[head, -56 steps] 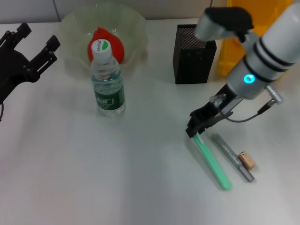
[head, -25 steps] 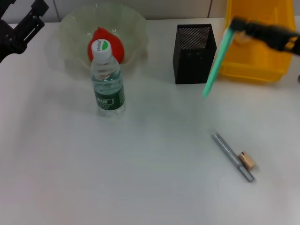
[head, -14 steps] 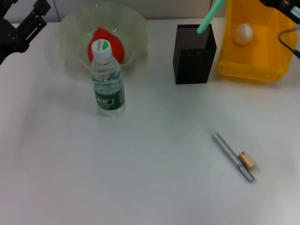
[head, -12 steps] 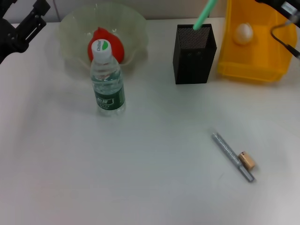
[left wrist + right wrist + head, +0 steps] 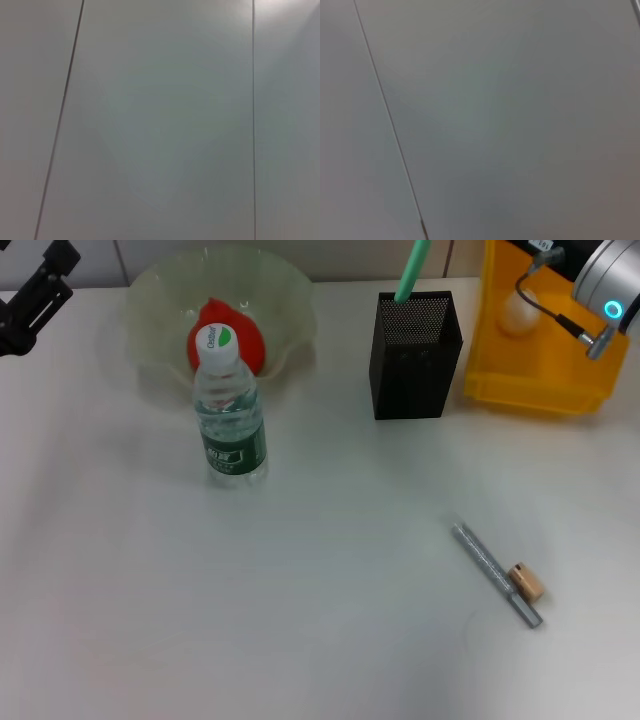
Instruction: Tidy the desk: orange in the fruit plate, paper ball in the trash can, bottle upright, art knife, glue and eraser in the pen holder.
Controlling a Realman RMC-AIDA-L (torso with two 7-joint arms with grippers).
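Note:
The orange (image 5: 243, 337) lies in the pale green fruit plate (image 5: 290, 290). The bottle (image 5: 232, 420) stands upright just in front of the plate. The paper ball (image 5: 512, 312) lies in the yellow trash can (image 5: 540, 380). A green pen-like stick (image 5: 410, 270) is held steeply with its lower end above the black mesh pen holder (image 5: 415, 360); its top runs out of view. A grey pen-like stick (image 5: 495, 573) and the tan eraser (image 5: 526, 583) lie side by side on the table at front right. My right arm (image 5: 608, 278) reaches over the trash can, its gripper out of view. My left gripper (image 5: 35, 255) is open and empty at far left.
The white table (image 5: 300, 620) spreads out in front of the bottle and left of the grey stick. A black cable (image 5: 545, 310) hangs from my right arm over the trash can. Both wrist views show only a plain grey panelled surface (image 5: 160, 120).
The green stick was lifted off the table, carried to the pen holder and is now held steeper with its end above it. My right arm has moved up and back; the left gripper shifted up and left.

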